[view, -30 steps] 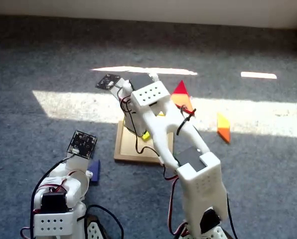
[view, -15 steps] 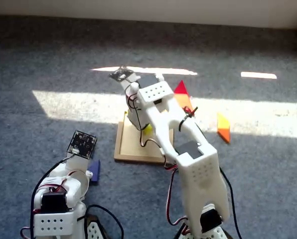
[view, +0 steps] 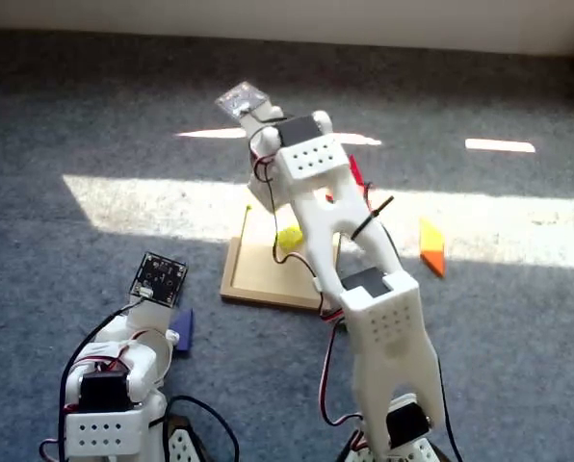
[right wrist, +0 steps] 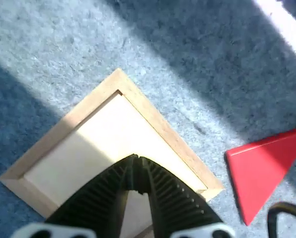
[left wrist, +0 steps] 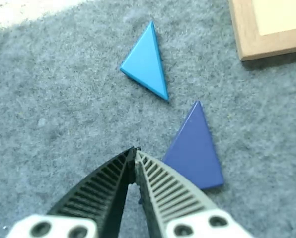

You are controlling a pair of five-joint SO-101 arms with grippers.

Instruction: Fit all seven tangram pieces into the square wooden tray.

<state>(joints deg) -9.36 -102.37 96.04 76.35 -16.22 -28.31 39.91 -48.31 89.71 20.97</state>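
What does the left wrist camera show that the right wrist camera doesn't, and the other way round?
Left wrist view: a light blue triangle and a dark blue triangle on the carpet by the shut left claw. Right wrist view: a red triangle and the shut right claw over the wooden tray. Both: a corner of that tray.

The right pincer (right wrist: 137,161) has swung farther out over the wooden tray (view: 268,296).
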